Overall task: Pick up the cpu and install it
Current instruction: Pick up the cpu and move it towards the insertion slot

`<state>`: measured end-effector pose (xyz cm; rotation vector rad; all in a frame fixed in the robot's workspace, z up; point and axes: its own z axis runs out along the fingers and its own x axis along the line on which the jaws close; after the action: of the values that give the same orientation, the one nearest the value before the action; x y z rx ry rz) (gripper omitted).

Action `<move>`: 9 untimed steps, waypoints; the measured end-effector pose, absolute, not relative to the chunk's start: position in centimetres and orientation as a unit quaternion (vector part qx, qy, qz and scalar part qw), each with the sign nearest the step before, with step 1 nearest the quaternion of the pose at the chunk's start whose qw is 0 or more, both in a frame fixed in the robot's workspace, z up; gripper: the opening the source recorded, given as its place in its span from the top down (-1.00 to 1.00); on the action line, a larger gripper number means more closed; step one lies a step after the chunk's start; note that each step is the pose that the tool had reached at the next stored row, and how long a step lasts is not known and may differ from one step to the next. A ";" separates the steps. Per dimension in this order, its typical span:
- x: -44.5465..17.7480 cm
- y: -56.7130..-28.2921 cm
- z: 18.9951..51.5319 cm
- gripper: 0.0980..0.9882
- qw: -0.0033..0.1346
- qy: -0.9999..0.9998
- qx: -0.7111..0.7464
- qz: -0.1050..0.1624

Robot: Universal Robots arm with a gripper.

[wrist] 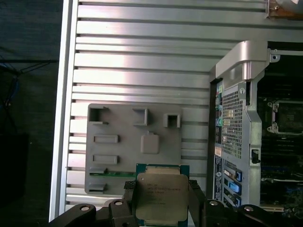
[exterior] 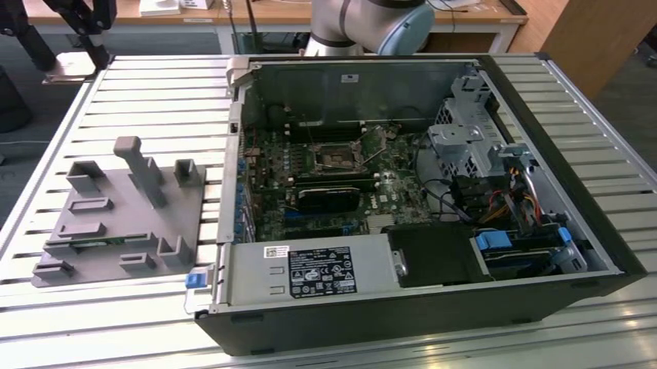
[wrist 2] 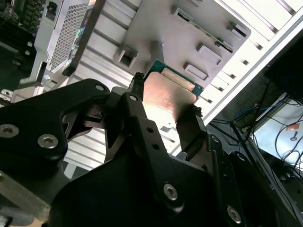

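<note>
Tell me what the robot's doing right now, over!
Gripper shut on the cpu. Held above the grey tray. Between it and the socket: the case wall.

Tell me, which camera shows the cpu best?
The first wrist view: the cpu faces the camera flat, metal top showing, held in the gripper. The second wrist view shows it slanted, partly hidden behind the gripper.

Exterior view looks down on case (exterior: pixel 349 77); wrist views share tray (wrist: pixel 125 132) (wrist 2: pixel 189 28).
</note>
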<state>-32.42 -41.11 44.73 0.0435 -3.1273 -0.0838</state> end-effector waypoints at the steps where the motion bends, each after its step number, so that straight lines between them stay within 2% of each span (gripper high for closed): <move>1: -32.3 -41.1 44.7 0.03 0.006 -1.000 0.014 -0.027; 9: -30.7 -40.9 44.5 0.03 0.006 -1.000 0.014 -0.027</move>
<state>-30.69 -40.94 44.54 0.0435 -3.1274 -0.0839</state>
